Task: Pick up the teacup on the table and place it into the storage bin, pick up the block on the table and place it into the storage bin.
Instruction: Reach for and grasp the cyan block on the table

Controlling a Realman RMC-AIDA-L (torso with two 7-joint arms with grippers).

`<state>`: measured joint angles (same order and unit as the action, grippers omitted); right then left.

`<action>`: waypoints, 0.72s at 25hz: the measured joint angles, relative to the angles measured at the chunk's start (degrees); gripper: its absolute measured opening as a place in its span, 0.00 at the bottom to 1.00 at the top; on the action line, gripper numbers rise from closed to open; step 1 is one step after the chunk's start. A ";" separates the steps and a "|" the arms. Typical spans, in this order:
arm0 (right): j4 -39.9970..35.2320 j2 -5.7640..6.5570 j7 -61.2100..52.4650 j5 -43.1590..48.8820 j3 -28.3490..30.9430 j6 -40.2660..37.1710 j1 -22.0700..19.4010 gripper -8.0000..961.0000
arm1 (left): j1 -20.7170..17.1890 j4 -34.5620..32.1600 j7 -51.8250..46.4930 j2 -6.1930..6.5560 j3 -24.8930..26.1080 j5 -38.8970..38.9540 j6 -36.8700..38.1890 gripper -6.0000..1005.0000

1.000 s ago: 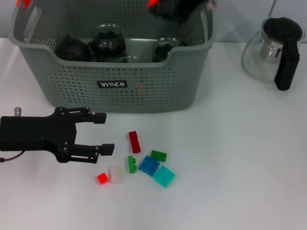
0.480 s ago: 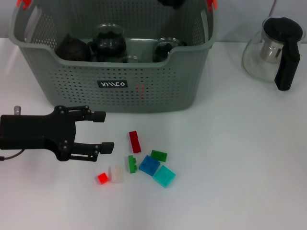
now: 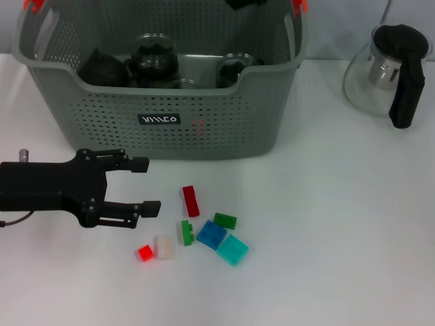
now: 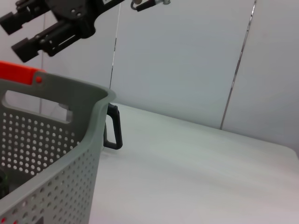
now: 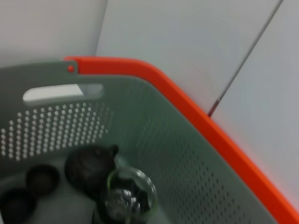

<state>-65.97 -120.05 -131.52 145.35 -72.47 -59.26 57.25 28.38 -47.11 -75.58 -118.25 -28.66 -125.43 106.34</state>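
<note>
In the head view the left gripper hovers with fingers spread wide, empty, just left of the red block, near the storage bin; it looks light, rigid and slick, best pinched across its long flat sides. The left wrist view shows the right gripper, far off above the bin, fingers parted and empty. The right wrist view looks into the bin at a dark teapot and dark cups.

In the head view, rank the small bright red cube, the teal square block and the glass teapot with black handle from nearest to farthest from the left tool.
1. Small bright red cube, just below the left tool.
2. Teal square block, farther right on the table.
3. Glass teapot with black handle, far right corner.
</note>
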 joint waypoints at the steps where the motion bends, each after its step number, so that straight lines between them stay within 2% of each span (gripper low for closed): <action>1: -2.38 -0.07 0.00 -0.83 -0.09 -1.11 -1.14 0.69 | 0.00 0.00 0.00 0.04 0.00 -0.03 -0.02 0.84; 6: -15.98 0.00 -4.78 -4.23 0.21 -12.68 -6.41 0.81 | 0.01 -0.26 0.00 0.06 0.00 -0.41 -0.04 0.84; 11: -26.07 -0.03 -15.35 -1.32 -0.42 -30.75 -8.47 0.92 | -0.03 -0.56 0.33 0.08 0.00 -0.54 -0.09 0.84; 14: -27.09 -0.10 -20.79 -0.29 -1.78 -38.76 -8.83 0.98 | -0.12 -0.68 1.12 0.11 0.00 -0.59 -0.09 0.84; 18: -25.98 -0.19 -25.73 -0.59 -5.31 -42.92 -9.56 0.98 | -0.15 -0.70 2.21 0.14 0.01 -0.65 -0.09 0.84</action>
<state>-91.96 -120.24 -157.25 144.76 -77.79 -102.17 47.69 28.24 -47.82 -73.37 -118.12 -28.65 -126.08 106.25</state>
